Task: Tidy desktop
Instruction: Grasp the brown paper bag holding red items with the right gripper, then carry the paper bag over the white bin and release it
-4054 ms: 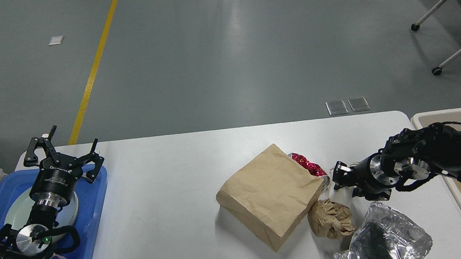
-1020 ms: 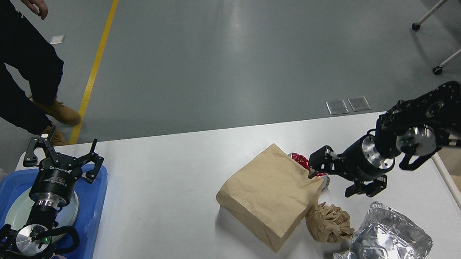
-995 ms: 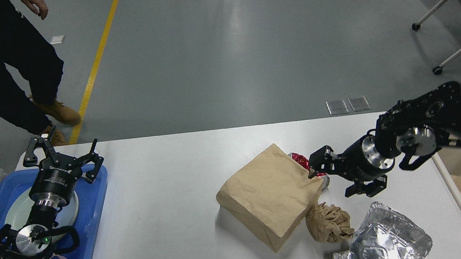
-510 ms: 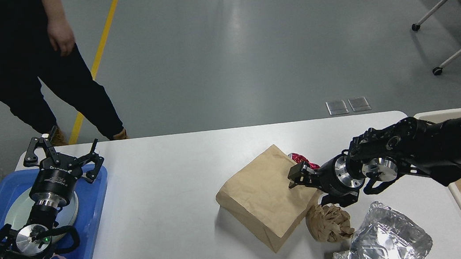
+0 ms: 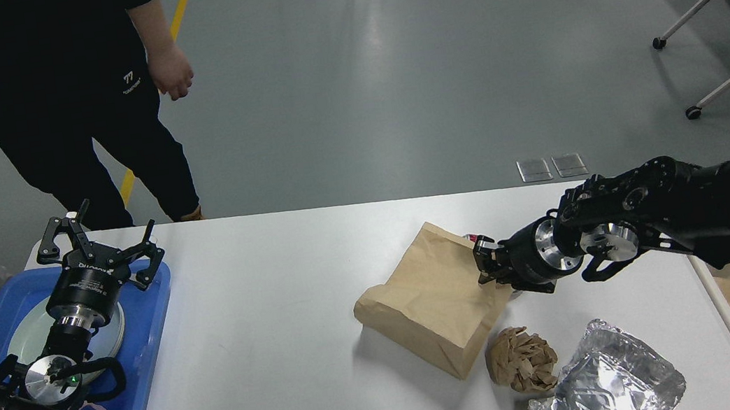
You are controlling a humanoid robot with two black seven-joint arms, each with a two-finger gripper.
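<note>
On the white desktop point(image 5: 272, 358), right gripper point(image 5: 483, 263) looks clamped on the paper bag point(image 5: 431, 302) edge: lift gently, clearing the paper ball point(image 5: 522, 368); left gripper point(image 5: 94, 233) hangs spread apart.

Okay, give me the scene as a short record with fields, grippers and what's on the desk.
left gripper: open, above the blue tray, holding nothing
right gripper: shut on the brown paper bag, gripping its right edge
desktop: also holds a crumpled paper ball and a foil bag
blue tray: at left edge, white plate inside
person: standing beyond the far left corner
</note>
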